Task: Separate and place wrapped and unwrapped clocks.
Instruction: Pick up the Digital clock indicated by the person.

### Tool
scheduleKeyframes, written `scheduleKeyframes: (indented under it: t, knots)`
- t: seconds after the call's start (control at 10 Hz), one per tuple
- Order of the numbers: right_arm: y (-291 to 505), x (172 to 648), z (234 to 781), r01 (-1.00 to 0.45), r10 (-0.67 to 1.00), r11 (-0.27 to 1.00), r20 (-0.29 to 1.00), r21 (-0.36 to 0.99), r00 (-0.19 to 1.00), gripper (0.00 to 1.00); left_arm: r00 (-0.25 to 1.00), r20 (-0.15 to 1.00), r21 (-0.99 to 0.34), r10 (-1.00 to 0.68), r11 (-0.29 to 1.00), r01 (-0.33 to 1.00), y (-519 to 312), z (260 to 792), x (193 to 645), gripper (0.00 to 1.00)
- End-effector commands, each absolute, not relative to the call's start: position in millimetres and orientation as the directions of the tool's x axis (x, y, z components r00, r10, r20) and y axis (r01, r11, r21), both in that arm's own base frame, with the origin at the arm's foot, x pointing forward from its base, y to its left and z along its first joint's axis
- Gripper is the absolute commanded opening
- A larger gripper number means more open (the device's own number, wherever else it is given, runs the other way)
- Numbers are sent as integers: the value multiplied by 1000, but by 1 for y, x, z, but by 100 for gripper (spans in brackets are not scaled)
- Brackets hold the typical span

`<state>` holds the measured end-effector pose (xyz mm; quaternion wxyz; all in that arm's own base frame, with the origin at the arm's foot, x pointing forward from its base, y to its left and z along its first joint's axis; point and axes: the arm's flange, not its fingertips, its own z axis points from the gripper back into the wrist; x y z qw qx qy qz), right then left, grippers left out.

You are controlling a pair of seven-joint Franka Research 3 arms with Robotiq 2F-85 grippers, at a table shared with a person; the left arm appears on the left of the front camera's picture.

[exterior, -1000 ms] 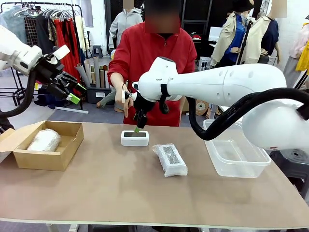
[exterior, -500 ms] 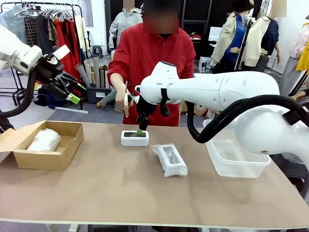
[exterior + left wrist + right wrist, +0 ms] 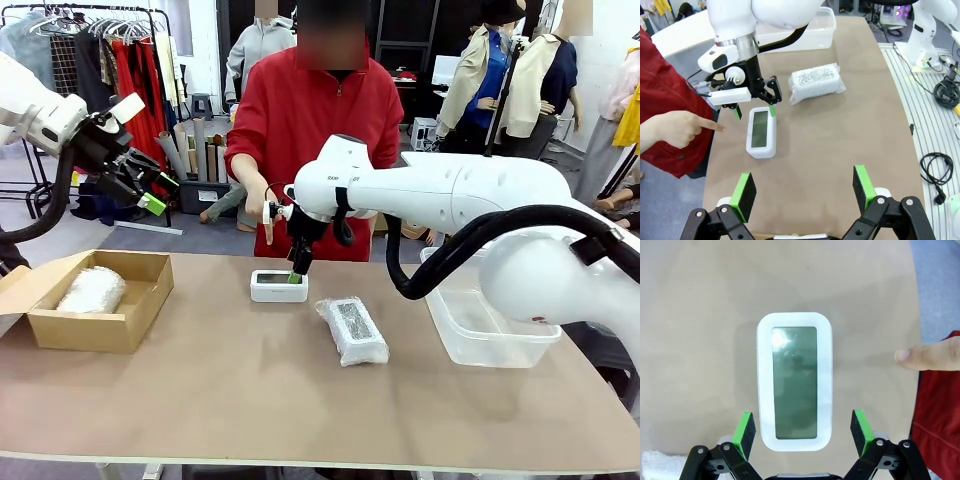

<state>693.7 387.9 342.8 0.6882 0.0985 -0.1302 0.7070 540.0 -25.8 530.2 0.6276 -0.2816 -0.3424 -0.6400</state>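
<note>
The bare white clock (image 3: 279, 286) lies flat on the table with its grey-green screen up, also seen as the clock (image 3: 794, 381) and the clock (image 3: 761, 132). My right gripper (image 3: 296, 272) hangs just above it, open, with its pads astride the clock's near end (image 3: 802, 432). One wrapped clock (image 3: 352, 330) lies to the right of it on the table. Another wrapped clock (image 3: 92, 290) lies inside the cardboard box (image 3: 130, 325). My left gripper (image 3: 152, 188) is held high at the left, open and empty, as its wrist view (image 3: 804, 189) confirms.
A clear plastic tub (image 3: 520, 345) stands at the table's right. The person in red stands at the far side, a hand (image 3: 685, 127) pointing a finger (image 3: 927, 354) at the bare clock. The box flap sticks out at the left edge.
My right gripper has come down and slightly right, onto the bare clock. The left arm has stayed still, and the person's hand keeps pointing.
</note>
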Motion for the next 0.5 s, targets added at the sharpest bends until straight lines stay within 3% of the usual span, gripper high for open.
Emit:
scheduleKeyframes:
  t: [0.0,0.4]
  knots:
    - [392,707,348,-1000,948,4,318,-25,-4,100,-53,791,90,-610,29,996,-25,532,539,100]
    - [388,704,339,-1000,948,13,318,3,13,100,-53,791,90,-610,29,996,-25,532,539,100]
